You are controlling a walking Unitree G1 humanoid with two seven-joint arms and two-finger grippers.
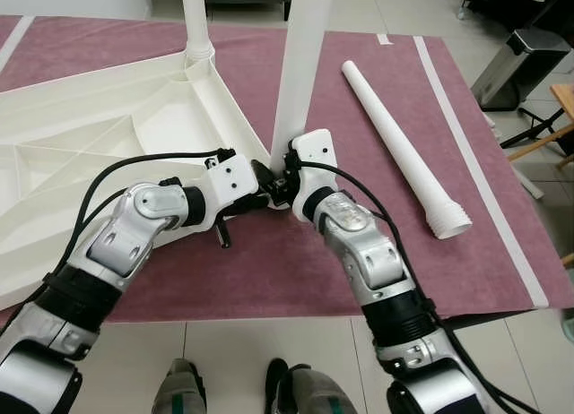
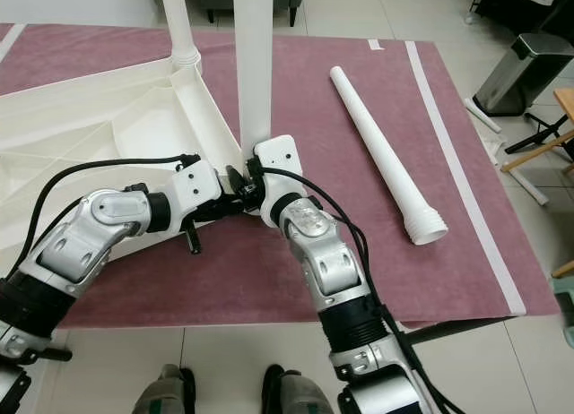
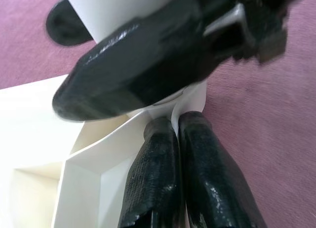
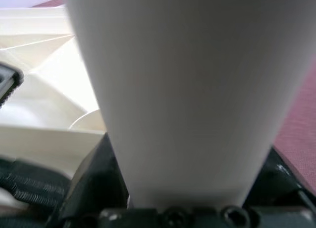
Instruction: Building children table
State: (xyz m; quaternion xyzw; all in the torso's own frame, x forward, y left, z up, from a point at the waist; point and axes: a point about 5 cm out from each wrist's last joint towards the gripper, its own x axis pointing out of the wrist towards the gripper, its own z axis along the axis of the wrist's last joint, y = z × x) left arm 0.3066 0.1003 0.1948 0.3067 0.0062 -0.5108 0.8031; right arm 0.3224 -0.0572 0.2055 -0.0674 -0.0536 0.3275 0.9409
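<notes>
In front of us, we see a maroon mat (image 1: 296,271) spread over a work table on pale tiles, with the white tabletop (image 1: 108,136) lying upside down on it, its ribbed underside facing up. Two white legs already stand upright in corners of the tabletop: a far leg (image 1: 195,20) at the far corner and a near leg (image 1: 300,64) at the corner nearest the robot. A third, loose leg (image 1: 399,141) lies flat on the mat to the right, well apart from the tabletop, its ridged threaded end toward the robot.

We note both arms meeting at the near corner. The right tool (image 1: 289,176) is clamped around the base of the near leg; in the right wrist view the white tube (image 4: 182,90) sits between the two black fingers (image 4: 94,183), touching them on both sides. The left tool (image 3: 177,139) comes in from the tabletop side, its two fingers pressed together with the thin white wall of the tabletop corner pinched between them, just below the right tool's finger (image 3: 138,65) that wraps the leg.

A steel pedal bin (image 1: 520,64) stands on the tiles beyond the mat on the right, beside some wooden furniture at the frame edge. The robot's own feet (image 1: 179,387) show at the bottom, on the tiles just short of the mat.
</notes>
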